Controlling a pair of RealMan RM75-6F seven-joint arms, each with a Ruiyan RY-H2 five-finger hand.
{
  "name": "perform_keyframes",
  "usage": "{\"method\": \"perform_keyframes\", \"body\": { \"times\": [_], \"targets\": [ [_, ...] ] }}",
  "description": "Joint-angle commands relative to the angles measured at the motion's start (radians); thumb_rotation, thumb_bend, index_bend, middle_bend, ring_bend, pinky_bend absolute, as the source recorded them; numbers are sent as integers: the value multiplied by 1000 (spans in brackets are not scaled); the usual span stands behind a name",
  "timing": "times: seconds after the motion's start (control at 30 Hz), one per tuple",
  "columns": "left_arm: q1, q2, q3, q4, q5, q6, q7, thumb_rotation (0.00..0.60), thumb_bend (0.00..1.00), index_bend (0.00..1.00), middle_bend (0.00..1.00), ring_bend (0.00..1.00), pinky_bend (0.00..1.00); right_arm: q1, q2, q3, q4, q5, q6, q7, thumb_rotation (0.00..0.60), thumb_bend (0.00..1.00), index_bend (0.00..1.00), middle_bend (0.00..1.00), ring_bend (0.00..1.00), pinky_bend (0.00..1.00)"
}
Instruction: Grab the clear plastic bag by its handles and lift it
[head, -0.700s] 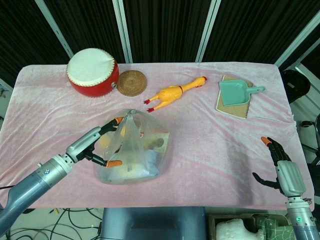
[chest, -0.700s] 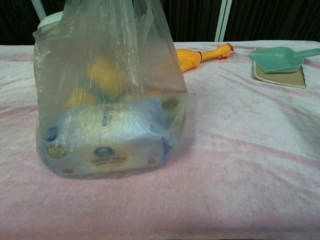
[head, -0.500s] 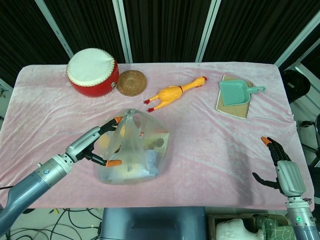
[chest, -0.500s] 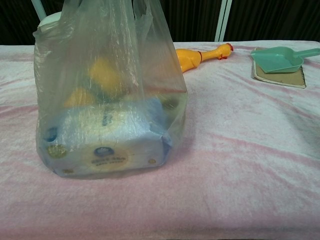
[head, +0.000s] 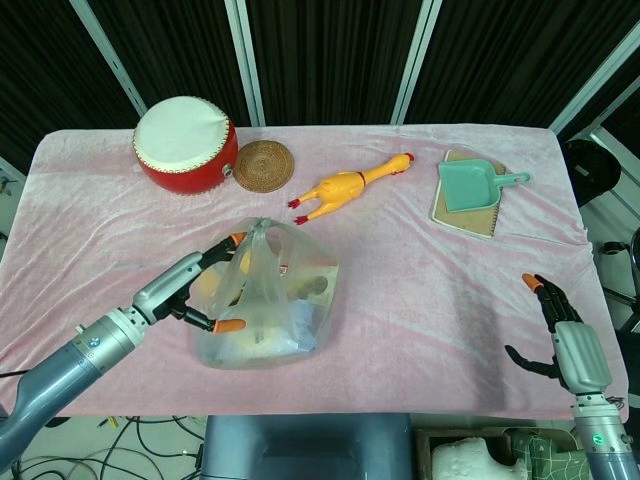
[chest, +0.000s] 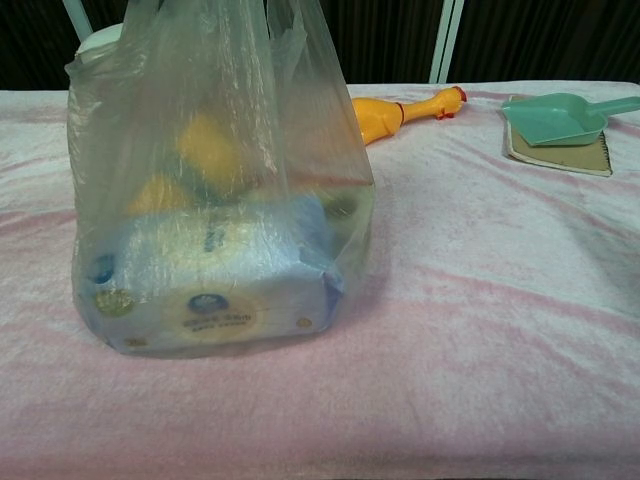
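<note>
Pink cloth is covering the table (head: 420, 290), where the clear plastic bag (head: 268, 305) is standing upright. Beside the bag, the left hand (head: 195, 285) is spreading its fingers (head: 228, 325) wide against the bag's side, holding the bag up by its handles. Far from the bag, the right hand (head: 565, 335) is resting open-fingered.

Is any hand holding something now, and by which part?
The left hand is holding the clear plastic bag by its handles; the right hand is open.
</note>
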Motion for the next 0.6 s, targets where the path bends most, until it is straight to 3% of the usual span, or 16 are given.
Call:
{"method": "perform_keyframes", "body": {
  "times": [0.03,0.37,0.6],
  "targets": [
    [-2,-1,0,1,0,-3,1,600,176,0,57,12,99,0,0,0,1,-1,0,0,600,166,0,0,0,171],
    [-19,-15,-1,8,-18,-12,11,600,176,0,61,13,99,0,1,0,1,0,-1,2,600,166,0,0,0,171],
    [-48,-54,-13,29,-56,-19,10,600,176,23,113,65,147,1,1,1,1,3,-4,3,600,166,0,0,0,171]
  ]
}}
